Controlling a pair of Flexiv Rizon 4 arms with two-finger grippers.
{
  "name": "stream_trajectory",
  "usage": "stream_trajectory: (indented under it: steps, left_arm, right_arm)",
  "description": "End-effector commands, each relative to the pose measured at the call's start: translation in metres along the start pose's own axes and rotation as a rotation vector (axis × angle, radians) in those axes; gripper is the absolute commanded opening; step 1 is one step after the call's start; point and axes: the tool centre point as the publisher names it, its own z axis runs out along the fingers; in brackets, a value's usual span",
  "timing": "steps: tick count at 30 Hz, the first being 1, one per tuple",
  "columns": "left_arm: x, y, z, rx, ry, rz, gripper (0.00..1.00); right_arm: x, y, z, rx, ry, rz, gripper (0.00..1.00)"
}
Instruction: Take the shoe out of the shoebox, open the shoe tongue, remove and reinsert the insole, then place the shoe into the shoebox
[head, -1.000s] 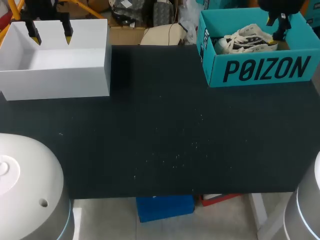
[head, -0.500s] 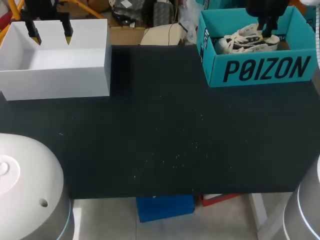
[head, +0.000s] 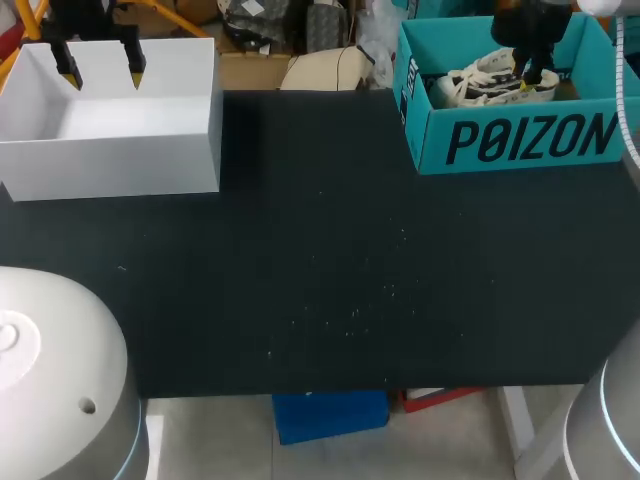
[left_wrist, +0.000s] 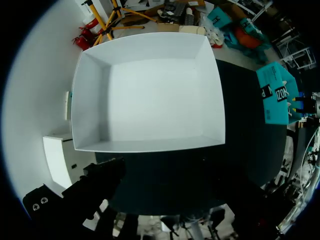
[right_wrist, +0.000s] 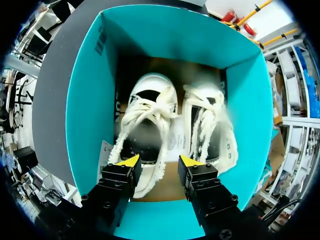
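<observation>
Head view barely helps here: the white lace-up shoe (head: 490, 75) is just a tangle of laces inside the teal cardboard shoebox (head: 520, 140) at the far right of the black surface (head: 320, 260), with the right claw (head: 532, 70) dipped into the box over it. The right wrist view is way clearer. There the shoe (right_wrist: 147, 125) lies flat on the box floor beside a second white shoe (right_wrist: 210, 125), both long axes running straight away from the claw, rounded ends on the far side. The right claw (right_wrist: 160, 161) is only partly open above the near end, nothing pinched between its tips. The left claw (head: 100, 70) hangs over the empty white open box (head: 110, 160), fingers wide apart. Its own wrist view shows the box interior (left_wrist: 150, 100) and a black finger at the lower left.
</observation>
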Motion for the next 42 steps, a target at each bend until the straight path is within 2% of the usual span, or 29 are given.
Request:
stream_trajectory:
  steps: [1,11,19,23,25,26,27,34,38,42]
  left_arm:
    - [0.000,0.000,0.000,-0.001,-0.002,-0.001,1.00]
    - [0.000,0.000,0.000,-0.001,-0.002,-0.001,1.00]
    - [0.000,0.000,0.000,-0.001,-0.002,-0.001,1.00]
    - [0.000,0.000,0.000,-0.001,-0.002,-0.001,1.00]
    - [0.000,0.000,0.000,-0.001,-0.002,-0.001,1.00]
    - [0.000,0.000,0.000,-0.001,-0.002,-0.001,1.00]
    - [0.000,0.000,0.000,-0.001,-0.002,-0.001,1.00]
    - [0.000,0.000,0.000,-0.001,-0.002,-0.001,1.00]
    - [0.000,0.000,0.000,-0.001,-0.002,-0.001,1.00]
    - [0.000,0.000,0.000,-0.001,-0.002,-0.001,1.00]
  right_arm:
    - [-0.016,-0.006,0.027,-0.010,0.088,0.004,0.43]
    - [-0.010,-0.009,0.062,-0.020,0.135,0.014,0.35]
    - [-0.005,-0.011,0.084,-0.026,0.149,0.024,0.33]
    - [-0.005,-0.012,0.088,-0.025,0.142,0.035,0.23]
    - [-0.005,-0.013,0.090,-0.022,0.141,0.037,0.13]
    - [-0.005,-0.013,0.090,-0.020,0.139,0.036,0.03]
    - [-0.005,-0.014,0.090,-0.019,0.138,0.034,0.00]
    - [-0.008,-0.022,0.069,-0.023,0.143,0.012,0.00]
    - [-0.010,-0.026,0.044,-0.026,0.162,-0.020,0.00]
    - [-0.018,-0.026,0.010,-0.017,0.136,-0.028,0.00]
